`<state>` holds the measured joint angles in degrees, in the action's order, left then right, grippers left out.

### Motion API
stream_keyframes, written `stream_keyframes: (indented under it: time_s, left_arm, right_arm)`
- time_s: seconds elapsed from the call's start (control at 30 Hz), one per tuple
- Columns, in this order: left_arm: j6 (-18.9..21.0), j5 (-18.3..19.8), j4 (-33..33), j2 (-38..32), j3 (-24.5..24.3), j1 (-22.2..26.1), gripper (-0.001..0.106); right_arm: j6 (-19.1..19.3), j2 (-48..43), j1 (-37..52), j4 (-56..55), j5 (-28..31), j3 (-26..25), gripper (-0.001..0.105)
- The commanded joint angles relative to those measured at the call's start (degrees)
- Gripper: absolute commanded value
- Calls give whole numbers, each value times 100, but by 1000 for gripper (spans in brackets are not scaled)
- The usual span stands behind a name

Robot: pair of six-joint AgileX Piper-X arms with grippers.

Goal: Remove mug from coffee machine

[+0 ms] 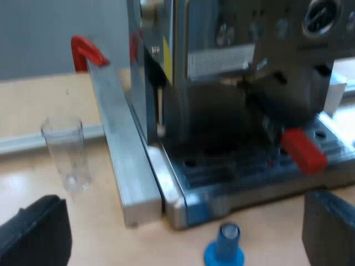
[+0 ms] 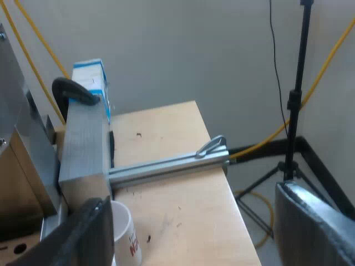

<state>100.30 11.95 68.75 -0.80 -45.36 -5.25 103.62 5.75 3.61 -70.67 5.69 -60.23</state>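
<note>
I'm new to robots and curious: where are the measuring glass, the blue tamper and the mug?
measuring glass [image 1: 66, 158], left wrist view, its clear wall.
blue tamper [image 1: 226, 244], left wrist view, its stem.
mug [image 2: 125, 228], right wrist view, its white side.

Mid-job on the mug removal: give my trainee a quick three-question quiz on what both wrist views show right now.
1. True or false: the measuring glass lies on its side.
2. The blue tamper stands: A) on the bean hopper; B) on the table by the espresso machine base; C) inside the glass.
3. Fill in: the white mug stands beside one finger of the right gripper, whose fingers are ____.
Key: 1 false (it stands upright); 2 B; 3 open.
</note>
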Motion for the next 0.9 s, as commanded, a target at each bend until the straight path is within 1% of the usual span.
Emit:
stream_keyframes:
  time_s: [0.03,0.1,0.2,0.3,0.43,0.6,0.63,0.7,0.8,0.9]
  left_arm:
    - [-32,28,279,-725,30,10,86]
    - [-43,45,485,-819,-22,10,86]
    - [-94,71,639,-778,-36,38,86]
    - [-166,58,570,-778,-16,38,86]
    - [-166,30,398,-778,74,38,86]
    - [-166,28,-211,-778,361,38,86]
    - [-166,28,-287,-778,412,38,86]
    - [-166,28,-486,-778,623,38,86]
    - [-166,28,-613,-778,875,38,86]
    - [-166,28,-738,-767,1240,38,86]
  right_arm:
    - [114,-520,22,-92,6,53,63]
    - [258,-896,22,-126,6,218,63]
    - [263,-875,-2,-385,6,321,63]
    - [310,-898,1,-164,-216,598,63]
    - [266,-897,1,-61,-215,872,63]
    - [267,-882,1,-71,-204,1407,63]
    - [267,-881,1,-71,-207,1448,63]
    - [249,-882,1,-71,-204,1659,63]
    - [250,-882,1,-71,-204,1784,63]
    - [250,-882,1,-71,-204,2026,63]
